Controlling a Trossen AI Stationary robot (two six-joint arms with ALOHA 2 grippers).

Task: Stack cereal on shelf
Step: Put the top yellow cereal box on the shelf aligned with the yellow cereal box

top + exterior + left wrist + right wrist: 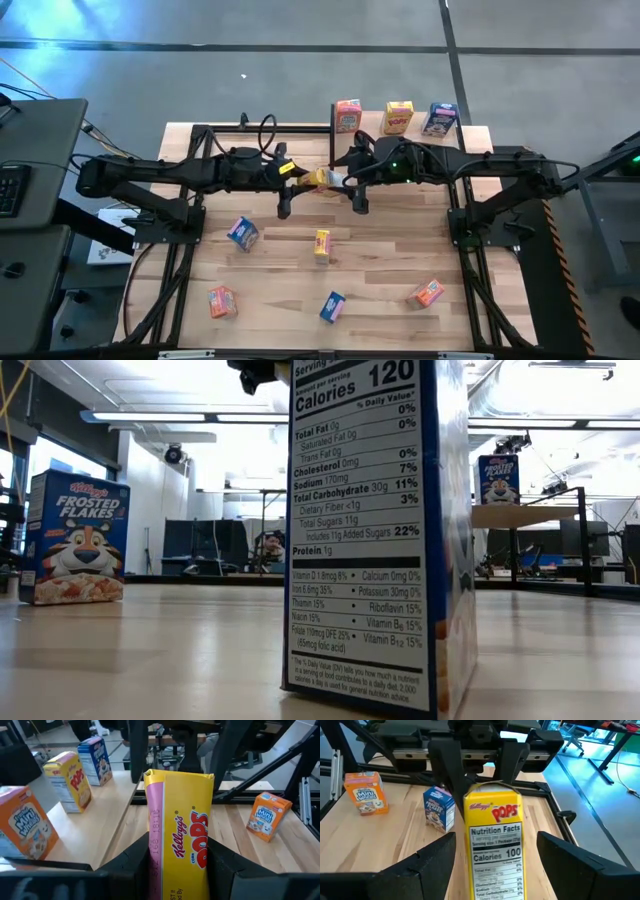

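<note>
The box in the middle is a small yellow Corn Pops box (317, 178) with red letters and a pink stripe down one side. It is up in the air, above the wooden table (380, 270), just in front of the shelf (470, 138). The left gripper (177, 870) squeezes it tight, one dark finger on each side of the box. The right gripper (495, 865) faces it from the other side. Its fingers are spread wide and do not touch the box, which sits in the gap between them.

The shelf is a small light wood board at the back of the table. Three boxes stand on it in a row: an orange-pink box (348, 115), a yellow box (398, 117) and a blue box (440, 119).

Five more boxes are on the table, in front of the shelf and well away from it. A blue Frosted Flakes box (243, 233) is nearest the left arm, and a yellow one (321, 245) is close to the middle. At the front edge there is an orange-pink one (222, 301), a blue one (332, 306) and another orange-pink one (427, 293) on the right arm's side
</note>
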